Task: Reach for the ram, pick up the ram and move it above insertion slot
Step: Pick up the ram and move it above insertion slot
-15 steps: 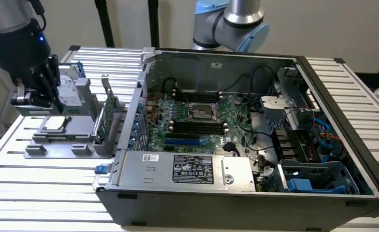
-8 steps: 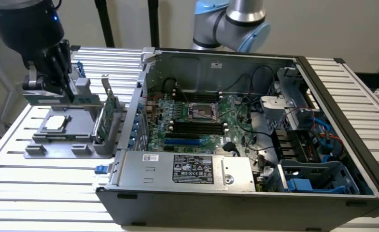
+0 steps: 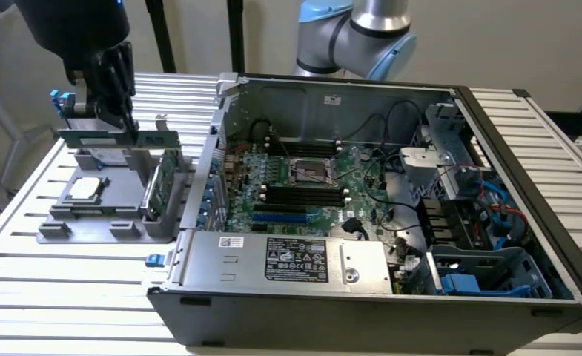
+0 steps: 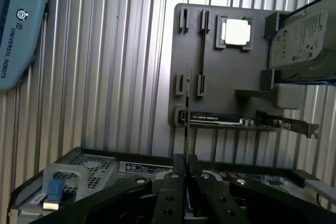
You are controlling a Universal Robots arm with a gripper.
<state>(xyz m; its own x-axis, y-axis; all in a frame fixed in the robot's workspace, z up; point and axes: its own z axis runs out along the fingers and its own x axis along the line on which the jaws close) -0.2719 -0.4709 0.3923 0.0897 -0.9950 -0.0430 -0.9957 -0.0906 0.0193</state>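
1. The gripper [image 3: 122,122] hangs at about 10 o'clock in the exterior view, above the grey holder tray [image 3: 58,231] that sits on the slatted metal table [image 3: 63,297].
2. Its dark fingers [image 3: 113,81] are closed down tight on the ram [image 3: 118,138], pinching the stick's upper edge with no gap showing between pad and board.
3. The ram is lifted clear of the tray. Its long axis runs level, from 9 o'clock to 3 o'clock across the exterior view, with the flat face toward that camera and the thin edge downward.
4. In the wrist view the ram [image 4: 187,124] is seen edge-on as a thin dark line running out from between the fingers [image 4: 170,192] toward the tray [image 4: 226,87].
5. On the tray lie a silver processor chip [image 3: 83,189], a labelled hard drive [image 4: 304,38] and a wider green card [image 3: 162,194] standing on edge.
6. The open computer case [image 3: 370,304] sits at 3 o'clock from the gripper, well apart from the ram; its motherboard [image 3: 301,193] carries dark memory slots [image 3: 305,196].
7. A teach pendant [image 4: 18,24] rests on the table.
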